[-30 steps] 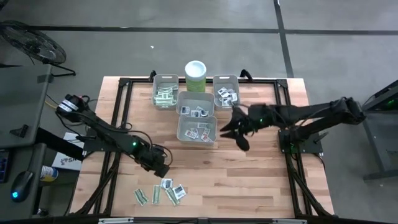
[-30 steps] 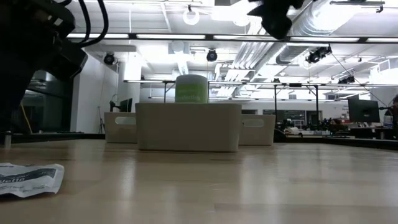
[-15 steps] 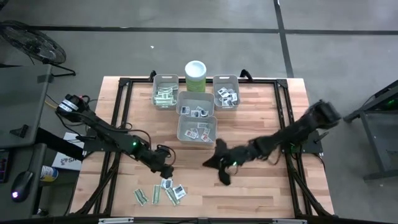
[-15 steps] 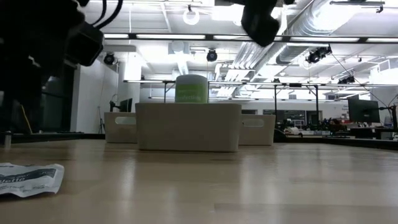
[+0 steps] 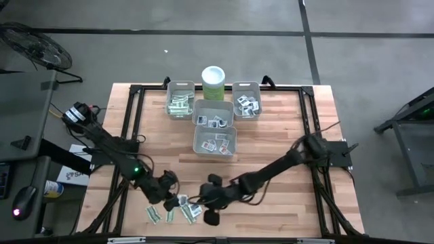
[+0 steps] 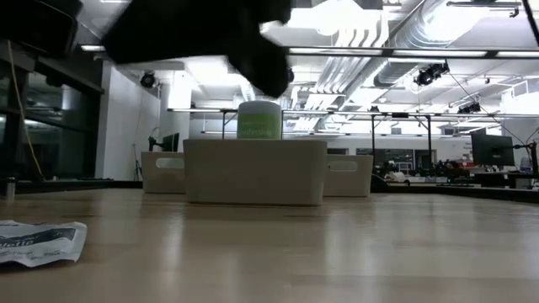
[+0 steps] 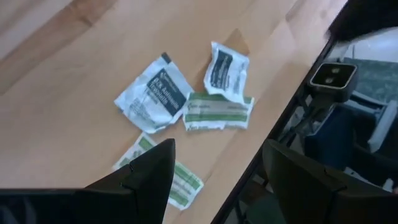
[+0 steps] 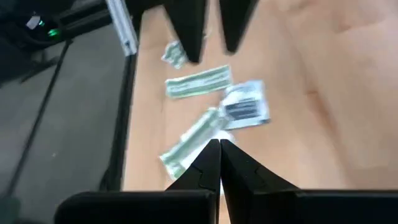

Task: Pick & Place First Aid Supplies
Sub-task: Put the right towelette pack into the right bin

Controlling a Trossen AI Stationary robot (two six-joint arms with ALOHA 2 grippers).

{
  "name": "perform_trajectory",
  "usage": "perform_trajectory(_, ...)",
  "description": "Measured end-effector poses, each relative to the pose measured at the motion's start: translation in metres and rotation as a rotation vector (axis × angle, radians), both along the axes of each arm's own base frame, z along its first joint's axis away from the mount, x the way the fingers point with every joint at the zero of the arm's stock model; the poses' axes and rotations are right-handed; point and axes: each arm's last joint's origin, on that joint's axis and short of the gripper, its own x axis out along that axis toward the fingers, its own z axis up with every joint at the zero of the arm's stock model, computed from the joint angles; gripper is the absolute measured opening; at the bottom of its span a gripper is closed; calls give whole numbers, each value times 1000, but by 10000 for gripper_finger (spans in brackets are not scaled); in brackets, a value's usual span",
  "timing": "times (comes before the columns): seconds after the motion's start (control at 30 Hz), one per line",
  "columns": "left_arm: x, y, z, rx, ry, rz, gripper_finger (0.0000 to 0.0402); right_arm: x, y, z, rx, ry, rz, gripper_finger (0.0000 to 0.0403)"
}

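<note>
High view: we see small flat paper first aid packets [image 5: 178, 209] scattered at table's [image 5: 285, 203] near edge; left gripper [image 5: 171, 194] gaping, empty, beside them; right gripper [image 5: 207, 207] pinched closed, empty, alongside.

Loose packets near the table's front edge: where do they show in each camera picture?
High view: packets at the bottom, left of centre.
Low view: one packet at the lower left.
Left wrist view: middle of the picture.
Right wrist view: middle of the picture.
Shared landmark: the wooden tabletop they lie on.
</note>
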Motion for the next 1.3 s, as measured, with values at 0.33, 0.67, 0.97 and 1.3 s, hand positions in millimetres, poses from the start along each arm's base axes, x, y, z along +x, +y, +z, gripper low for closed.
perform_trajectory(0.33, -13, -21, -7, 80, -84, 16, 240, 29, 29, -41, 64, 128, -1, 0)
perform_trajectory(0.67, 0, -35, -31, 76, -97, 19, 240, 27, 31, -57, 78, 190, -101, 0)
perform_trajectory(0.97, 7, -40, -41, 70, -130, 70, 240, 24, 28, -70, 87, 271, -157, 0)
perform_trajectory(1.3, 9, -39, -40, -20, -127, 256, 240, 22, 27, -74, 111, 297, -207, 0)
